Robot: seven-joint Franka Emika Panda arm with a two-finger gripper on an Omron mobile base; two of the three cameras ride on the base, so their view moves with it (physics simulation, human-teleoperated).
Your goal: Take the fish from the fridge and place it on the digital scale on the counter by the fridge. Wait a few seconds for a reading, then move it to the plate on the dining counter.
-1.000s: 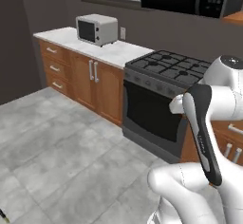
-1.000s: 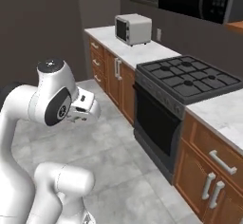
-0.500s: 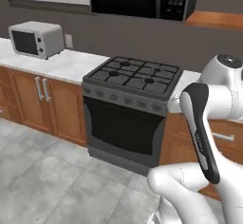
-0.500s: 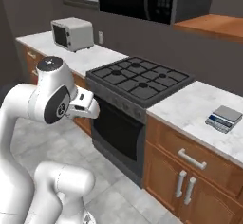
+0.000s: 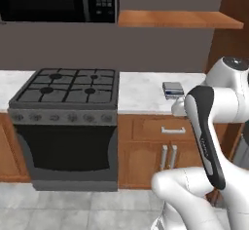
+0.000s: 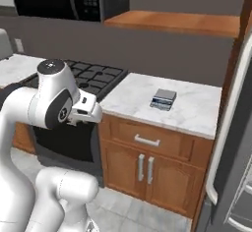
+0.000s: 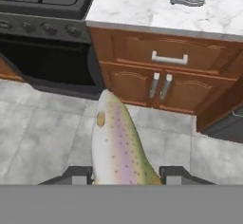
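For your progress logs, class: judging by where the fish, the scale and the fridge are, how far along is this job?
Done: the fish is out of the fridge, clamped between the gripper fingers above the floor. In hand: carrying it toward the counter. Left: the digital scale is bare on top, so weighing is not yet done, nor the move to the plate.

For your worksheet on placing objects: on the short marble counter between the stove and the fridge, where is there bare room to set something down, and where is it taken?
The counter is bare from the stove edge across to the digital scale, and along its front edge. The scale takes the spot at about the middle, with a bare strip between it and the fridge.
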